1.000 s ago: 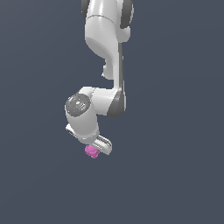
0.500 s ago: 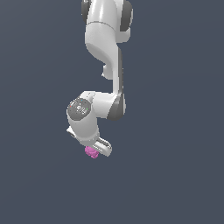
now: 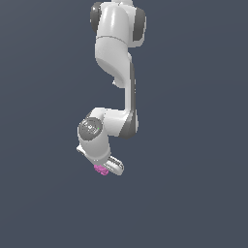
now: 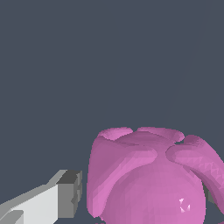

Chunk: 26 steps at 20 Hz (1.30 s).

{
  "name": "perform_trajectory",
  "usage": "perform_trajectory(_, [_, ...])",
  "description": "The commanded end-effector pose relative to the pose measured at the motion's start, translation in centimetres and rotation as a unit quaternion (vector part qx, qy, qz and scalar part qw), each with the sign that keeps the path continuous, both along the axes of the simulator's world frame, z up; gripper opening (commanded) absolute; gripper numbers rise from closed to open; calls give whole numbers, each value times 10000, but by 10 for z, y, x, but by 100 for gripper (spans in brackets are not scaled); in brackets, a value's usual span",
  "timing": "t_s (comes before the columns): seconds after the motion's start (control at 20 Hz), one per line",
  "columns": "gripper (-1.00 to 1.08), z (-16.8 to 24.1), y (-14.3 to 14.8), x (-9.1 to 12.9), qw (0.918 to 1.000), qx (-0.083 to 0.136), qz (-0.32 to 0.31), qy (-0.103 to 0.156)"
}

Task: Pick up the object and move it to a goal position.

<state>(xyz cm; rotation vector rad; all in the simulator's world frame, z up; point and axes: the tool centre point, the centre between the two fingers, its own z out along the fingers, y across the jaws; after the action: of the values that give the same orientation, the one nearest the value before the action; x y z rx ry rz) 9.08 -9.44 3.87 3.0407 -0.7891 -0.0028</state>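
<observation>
One white arm (image 3: 116, 63) takes up only a central strip of the exterior view, hanging down from a bulky shoulder near the top edge against a flat, dark grey-blue background that runs unbroken to every edge. Its upper link drops steeply, narrows, and bends at a grey-jointed elbow, from which a rounded wrist housing with a dark circular cap swings toward the exterior view's left. Below that housing sits the tool (image 3: 107, 167), pointing downward and slightly toward the exterior view's right, its pale body ending in a short bar. Close to the underside of the tool, on the side toward the exterior view's left, is the object (image 3: 100, 169), a small pink-magenta lump, far narrower than the hardware above it. Nothing I can make out lies beneath the object. From the wrist view the object (image 4: 151, 179) looms very large, its surface swelling into rounded lobes split by deep creases, like a berry. One finger (image 4: 52, 201) of the tool, white with a grey pad face, stands just beside one flank of the object with a thin dark gap between them; on the opposite flank only a sliver of grey shows at the picture's edge, pressed close to the pink surface. Whether the tool is truly clamped on the object or merely bracketing it, I cannot tell from these two views.
</observation>
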Motion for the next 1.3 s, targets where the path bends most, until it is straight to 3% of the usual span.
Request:
perform_trajectory(0.0, [-100,1,0,1,10000,-1,0,-9])
perform_trajectory(0.75, [-100,3,1,-2,10000,-1,0,-9])
perform_trajectory(1.25, [-100,27,13,-23,10000,1,1,-8])
